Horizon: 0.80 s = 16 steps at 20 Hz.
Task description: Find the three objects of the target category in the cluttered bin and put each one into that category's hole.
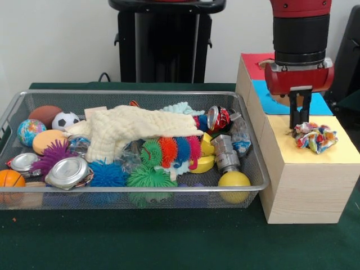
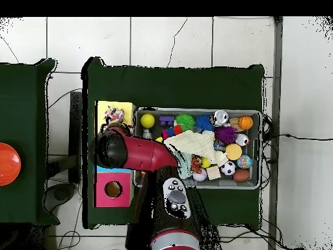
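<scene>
Green cloth covers the table (image 1: 169,242); the gripper's (image 1: 300,130) jaws are shut.

One wire bin (image 1: 247,121), three boxes (image 1: 292,185), one speckled cloth piece (image 1: 316,136)

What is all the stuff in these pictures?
Wire bin: one, silver, on the green table, left of the boxes.
Cream cloth: one, draped over the toys in the bin.
Spiky balls: several, green, blue, orange, purple, in the bin.
Soccer ball: one, black and white, bin's far left.
Yellow ball: one, bin's near right corner.
Crushed cans: three, one red and silver at the bin's far right, two at its left.
Boxes: three, wooden, yellow, blue and red tops, in a row.
Speckled fabric piece: one, on the yellow top.
Claw: one, black, beside that piece; shut.
</scene>
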{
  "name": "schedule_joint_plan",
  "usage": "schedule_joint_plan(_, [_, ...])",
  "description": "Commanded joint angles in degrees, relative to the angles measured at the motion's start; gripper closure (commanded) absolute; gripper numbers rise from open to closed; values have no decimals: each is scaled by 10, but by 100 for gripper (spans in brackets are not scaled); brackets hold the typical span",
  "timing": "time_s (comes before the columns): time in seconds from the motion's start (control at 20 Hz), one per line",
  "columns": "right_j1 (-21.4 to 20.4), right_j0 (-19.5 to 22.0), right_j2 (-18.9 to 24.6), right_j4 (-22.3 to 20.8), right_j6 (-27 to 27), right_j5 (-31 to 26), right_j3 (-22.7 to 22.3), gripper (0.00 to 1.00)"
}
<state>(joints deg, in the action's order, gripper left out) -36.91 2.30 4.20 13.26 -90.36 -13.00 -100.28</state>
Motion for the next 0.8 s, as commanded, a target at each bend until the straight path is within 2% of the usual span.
schedule_joint_plan(0.05, [41,-40,-22,47,-158,-5,45,100])
schedule_joint_plan(0.45, [44,-64,-47,74,-154,-38,71,100])
schedule_joint_plan(0.8, [24,-72,-79,73,-143,-114,93,100])
